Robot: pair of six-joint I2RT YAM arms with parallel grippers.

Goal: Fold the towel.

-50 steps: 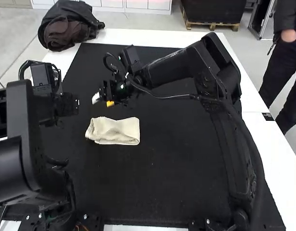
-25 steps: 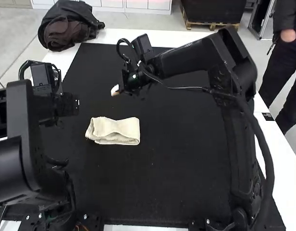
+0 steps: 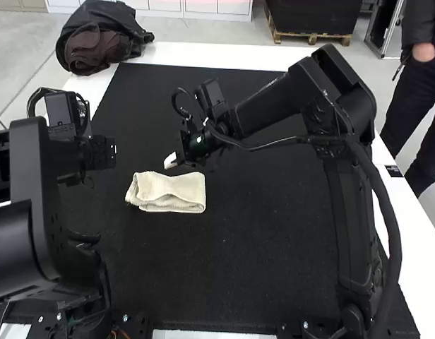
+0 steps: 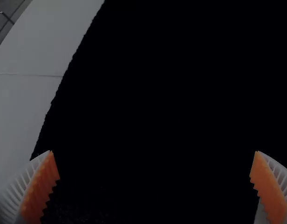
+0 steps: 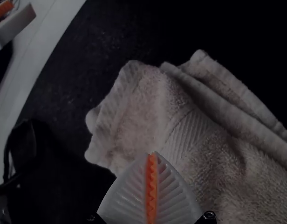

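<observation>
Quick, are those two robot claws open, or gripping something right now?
Left gripper: open, nothing between its fingers.
Right gripper: closed near the towel, with nothing visible between its pads.

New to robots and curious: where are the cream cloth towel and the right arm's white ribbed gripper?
Cream cloth towel [image 3: 169,189]: high view, middle of its top.
Right arm's white ribbed gripper [image 5: 151,154]: right wrist view, between its fingertips.
</observation>
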